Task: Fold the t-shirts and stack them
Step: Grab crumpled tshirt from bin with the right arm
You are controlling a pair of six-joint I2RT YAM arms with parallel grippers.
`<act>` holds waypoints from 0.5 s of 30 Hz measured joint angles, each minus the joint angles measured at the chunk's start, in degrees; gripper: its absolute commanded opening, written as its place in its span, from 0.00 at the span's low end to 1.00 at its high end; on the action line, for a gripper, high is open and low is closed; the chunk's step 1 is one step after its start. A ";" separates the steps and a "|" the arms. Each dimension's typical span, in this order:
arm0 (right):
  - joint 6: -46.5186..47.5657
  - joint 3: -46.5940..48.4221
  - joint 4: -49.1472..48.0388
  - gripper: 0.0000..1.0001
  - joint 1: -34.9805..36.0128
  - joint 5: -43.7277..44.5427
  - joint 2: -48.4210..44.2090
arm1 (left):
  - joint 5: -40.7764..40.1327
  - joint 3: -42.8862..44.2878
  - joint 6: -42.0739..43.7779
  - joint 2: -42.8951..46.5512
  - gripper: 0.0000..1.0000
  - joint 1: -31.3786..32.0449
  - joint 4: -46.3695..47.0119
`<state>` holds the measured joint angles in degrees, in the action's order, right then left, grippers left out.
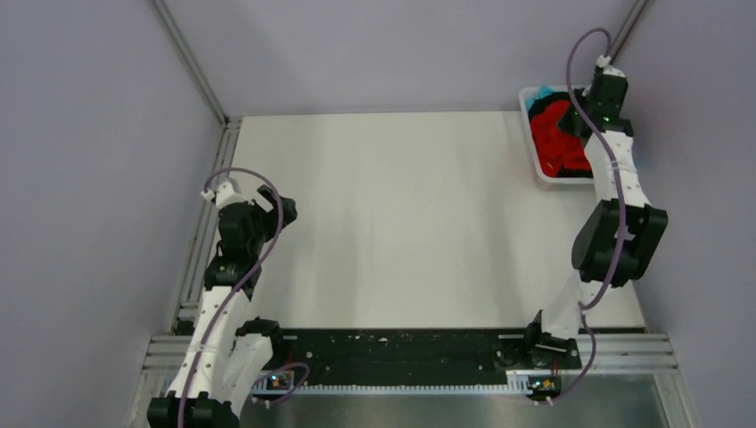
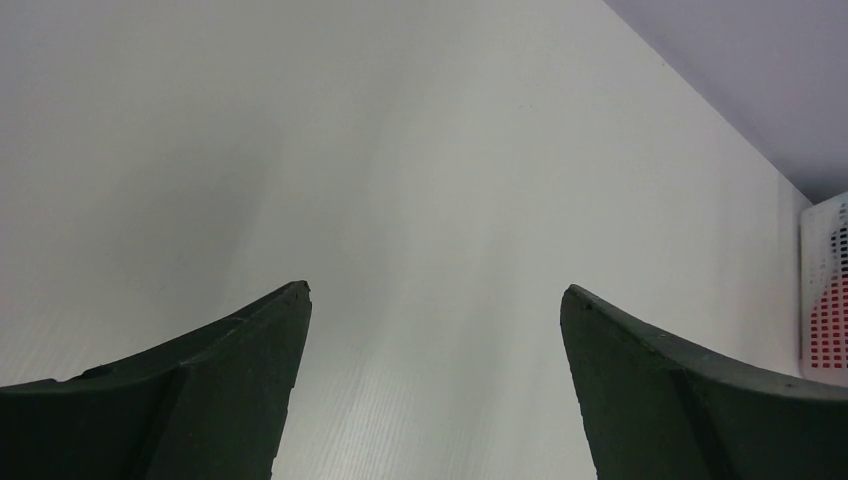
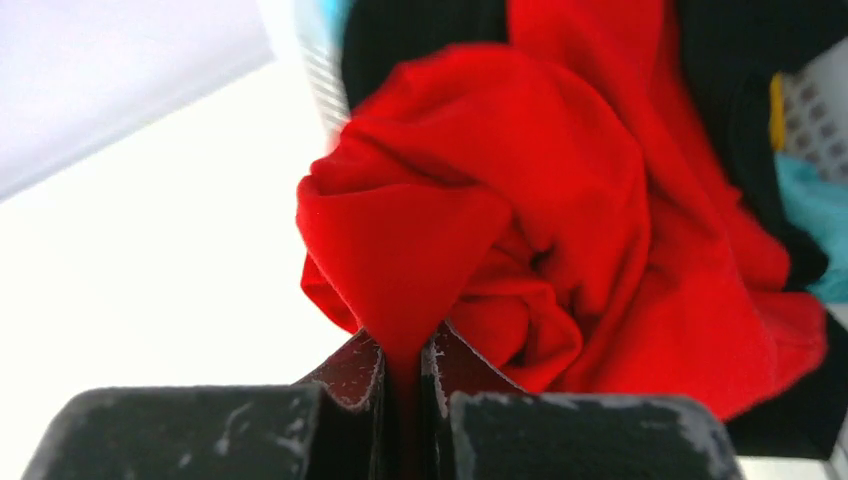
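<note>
The red t-shirt [image 1: 554, 143] lies crumpled in the white tub [image 1: 538, 169] at the back right, with the black t-shirt [image 1: 541, 105] and teal t-shirt [image 1: 538, 92] beside it. My right gripper [image 1: 584, 125] is over the tub, shut on a fold of the red t-shirt [image 3: 520, 200], which bunches up just ahead of the fingers [image 3: 352, 375]. Black cloth [image 3: 420, 35] and teal cloth [image 3: 815, 205] show behind it. My left gripper [image 1: 276, 203] hovers open and empty over the table's left side; its gripper [image 2: 435, 295] shows only bare table between the fingers.
The white table [image 1: 401, 223] spans the middle. Metal frame rails [image 1: 192, 67] run along the left edge and back corners. The tub's mesh wall [image 2: 825, 290] shows at the far right of the left wrist view.
</note>
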<state>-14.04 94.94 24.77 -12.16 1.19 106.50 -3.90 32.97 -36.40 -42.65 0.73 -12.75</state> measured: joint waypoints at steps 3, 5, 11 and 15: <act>-0.15 -0.46 -3.58 0.00 0.00 -5.14 -8.59 | 0.44 0.00 0.15 0.00 0.99 0.00 0.48; -0.55 -1.53 -7.80 0.00 0.02 -9.22 -15.61 | 1.03 -0.13 0.17 0.02 0.99 0.00 1.07; -2.95 -1.31 -18.32 0.00 1.92 -19.78 -31.76 | 2.47 -0.31 0.39 0.07 0.99 0.00 2.25; -3.17 1.75 -20.94 0.00 9.92 -27.80 -33.99 | 2.93 -0.37 0.39 0.72 0.99 0.00 2.34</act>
<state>-17.21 96.68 3.84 -2.24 -26.61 72.51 -0.97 32.60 -36.01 -41.93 0.73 -10.41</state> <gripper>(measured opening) 0.042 0.991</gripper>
